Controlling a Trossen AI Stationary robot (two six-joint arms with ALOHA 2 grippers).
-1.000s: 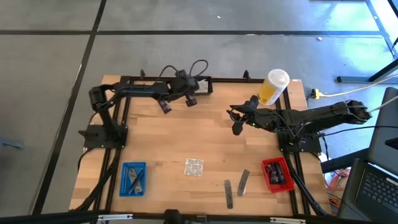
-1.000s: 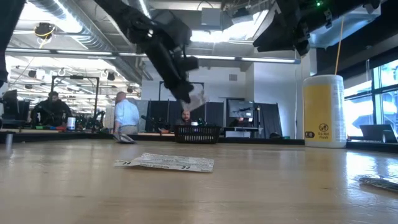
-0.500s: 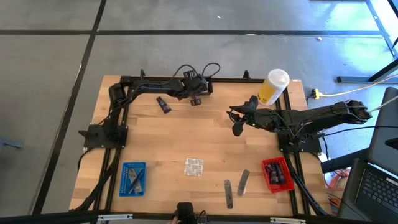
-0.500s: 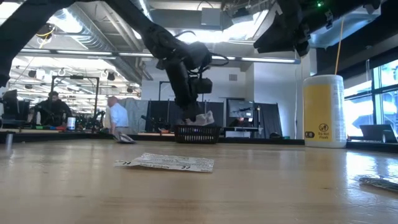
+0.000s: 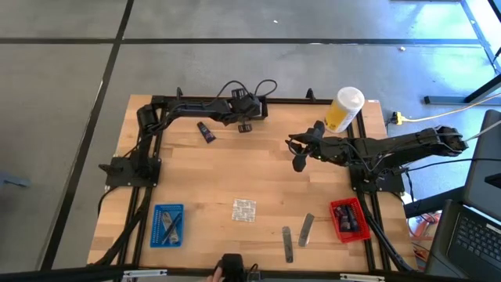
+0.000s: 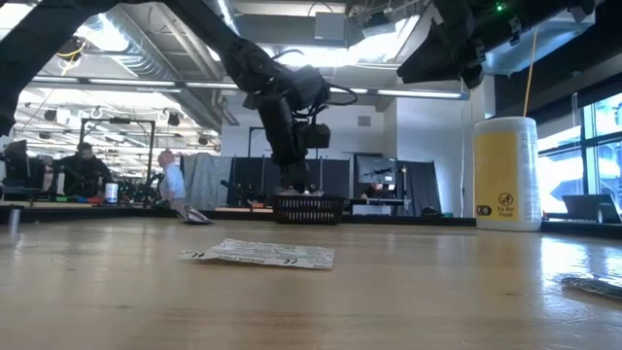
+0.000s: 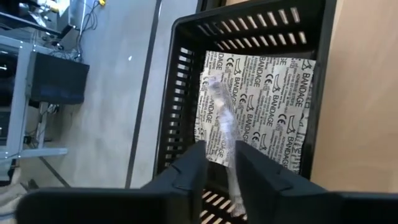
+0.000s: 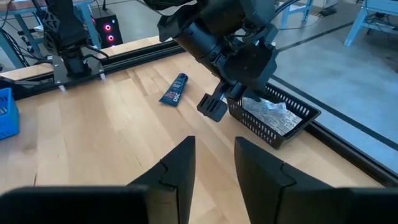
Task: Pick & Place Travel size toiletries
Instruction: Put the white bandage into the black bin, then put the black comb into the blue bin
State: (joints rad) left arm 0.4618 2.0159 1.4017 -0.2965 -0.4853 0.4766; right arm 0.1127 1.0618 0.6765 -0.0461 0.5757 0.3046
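My left hand point(image 5: 252, 107) hangs over the basket point(image 5: 255, 110) at the table's point(image 5: 258, 168) far edge, sachets point(image 7: 264, 93) in it. A tube point(image 5: 206, 131) lies just left; my right hand point(image 5: 294, 146) hovers mid-table.

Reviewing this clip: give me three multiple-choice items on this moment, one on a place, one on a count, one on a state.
1. Where is the left gripper?
A. Over the black basket at the table's far edge
B. Over the blue tray
C. Beside the yellow container

2. How many grey sticks lie near the red tray?
A. None
B. Two
C. Five

3. What state is the right gripper in?
A. Shut on a tube
B. Open and empty
C. Shut on a sachet

Key: 1 A, the left wrist view looks down into the basket holding bandage sachets. 2 B, the high view shows two. 3 B, its wrist view shows parted fingers with nothing between.
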